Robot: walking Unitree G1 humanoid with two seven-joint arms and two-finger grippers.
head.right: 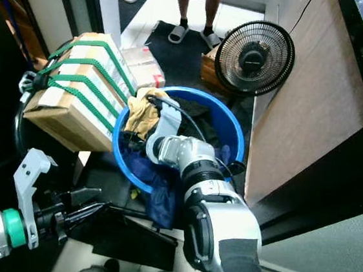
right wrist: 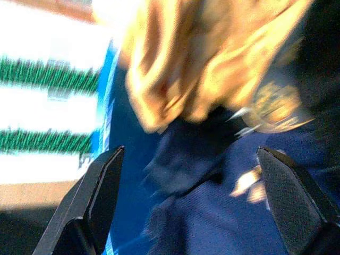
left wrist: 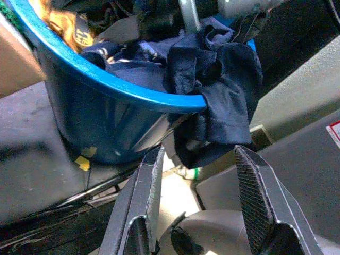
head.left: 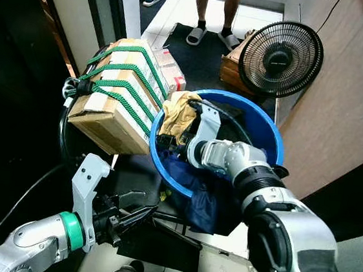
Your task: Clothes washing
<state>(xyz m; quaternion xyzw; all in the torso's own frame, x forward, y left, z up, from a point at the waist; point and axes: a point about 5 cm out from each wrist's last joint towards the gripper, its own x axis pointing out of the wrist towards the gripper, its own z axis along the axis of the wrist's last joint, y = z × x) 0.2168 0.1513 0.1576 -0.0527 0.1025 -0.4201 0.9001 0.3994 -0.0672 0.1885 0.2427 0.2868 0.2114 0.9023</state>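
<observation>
A round blue plastic tub holds the laundry: one crumpled yellow cloth against its far-left rim and one dark navy garment that spills over the near rim and hangs down outside.

The right gripper reaches into the tub from the near side, its two black fingers spread wide and empty, poised just above the navy fabric with the yellow cloth beyond them. The left gripper waits low, below the tub's near rim, also spread apart and holding nothing; the draped navy hem hangs just beyond its fingers.

The likely trouble is the overhang. If the right gripper closes on one fold and lifts, the garment may slide out over the rim and drop to the floor, or drag the yellow cloth with it. A hard pull could also tip the tub, which sits beside one strapped cardboard box bound with green cord.

Behind the tub stand one black electric fan and a person's legs in sandals.
</observation>
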